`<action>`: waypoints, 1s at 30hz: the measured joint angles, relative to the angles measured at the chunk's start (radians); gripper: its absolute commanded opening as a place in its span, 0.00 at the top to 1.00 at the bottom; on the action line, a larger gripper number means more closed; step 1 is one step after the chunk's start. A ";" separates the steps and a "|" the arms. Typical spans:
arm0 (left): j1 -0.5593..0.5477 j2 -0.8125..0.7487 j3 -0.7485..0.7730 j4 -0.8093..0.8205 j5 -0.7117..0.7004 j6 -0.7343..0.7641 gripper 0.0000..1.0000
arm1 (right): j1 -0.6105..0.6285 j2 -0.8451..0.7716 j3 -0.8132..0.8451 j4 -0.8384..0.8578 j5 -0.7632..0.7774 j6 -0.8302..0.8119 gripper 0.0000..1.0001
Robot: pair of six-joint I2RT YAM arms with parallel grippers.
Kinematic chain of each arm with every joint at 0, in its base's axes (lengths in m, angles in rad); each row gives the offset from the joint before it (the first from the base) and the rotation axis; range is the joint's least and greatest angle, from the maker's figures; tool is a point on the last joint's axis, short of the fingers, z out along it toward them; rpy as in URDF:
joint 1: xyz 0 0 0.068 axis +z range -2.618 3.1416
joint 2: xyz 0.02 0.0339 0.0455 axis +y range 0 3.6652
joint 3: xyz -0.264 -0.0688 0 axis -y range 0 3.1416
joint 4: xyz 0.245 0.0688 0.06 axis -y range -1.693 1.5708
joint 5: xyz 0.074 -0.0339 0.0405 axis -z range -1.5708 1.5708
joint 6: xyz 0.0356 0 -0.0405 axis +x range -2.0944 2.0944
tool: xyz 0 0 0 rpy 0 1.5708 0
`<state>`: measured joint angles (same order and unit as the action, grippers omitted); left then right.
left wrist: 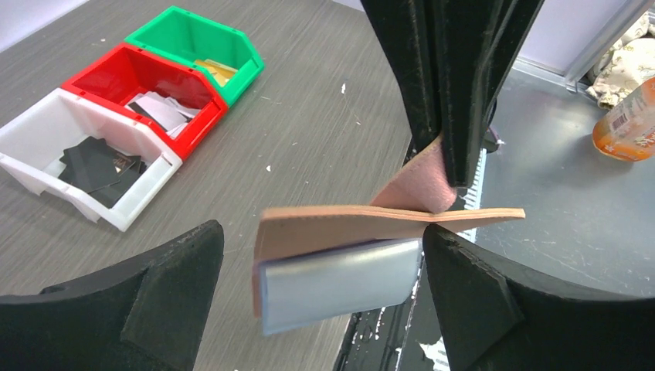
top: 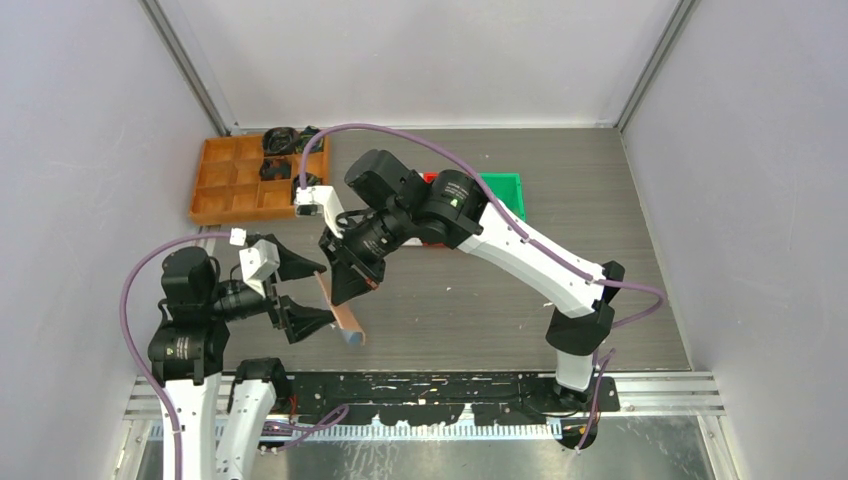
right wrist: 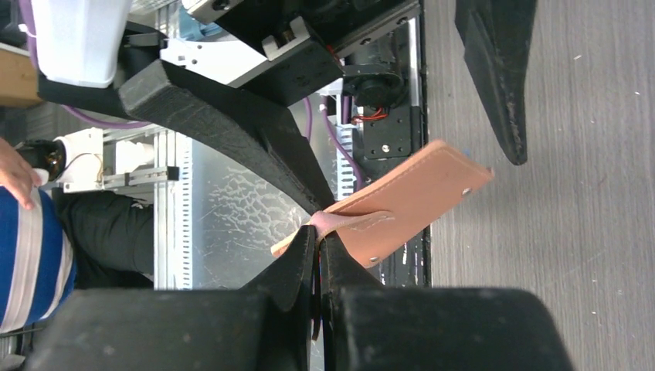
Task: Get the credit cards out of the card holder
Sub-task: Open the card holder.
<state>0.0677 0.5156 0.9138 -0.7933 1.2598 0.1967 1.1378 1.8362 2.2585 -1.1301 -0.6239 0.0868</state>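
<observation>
From above, you'll find the tan card holder (top: 338, 305) held above the desk (top: 480, 300) near its front-left edge, tilted, with a silver card (top: 355, 338) poking out of its lower end. Your right gripper (top: 352, 285) is clamped on the holder's upper part, while your left gripper (top: 326, 293) stands wide apart, one finger on either side of the holder. A wooden tray (top: 235, 180) sits at the far left. In the left wrist view, the holder lies almost level between the spread fingers, the silver card showing under its edge. The right gripper comes down from the top, pinched tight on a pink tab (left wrist: 421, 182) of the holder. A white bin (left wrist: 46, 131), red bin (left wrist: 116, 66) and green bin (left wrist: 193, 35) stand in a row on the desk behind. In the right wrist view, the closed fingers pinch the pink tab. One left finger's tip reaches the holder's edge, though you cannot tell whether it touches, and the other stands apart.
</observation>
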 measured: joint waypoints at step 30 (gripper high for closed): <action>0.000 -0.023 0.096 0.046 0.198 -0.105 0.58 | 0.008 0.001 0.006 0.128 -0.210 0.090 0.99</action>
<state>0.0677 0.4931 1.0096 -0.7471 1.4582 0.0914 1.1458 1.8370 2.2650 -1.0019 -0.8337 0.1768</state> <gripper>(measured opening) 0.627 0.081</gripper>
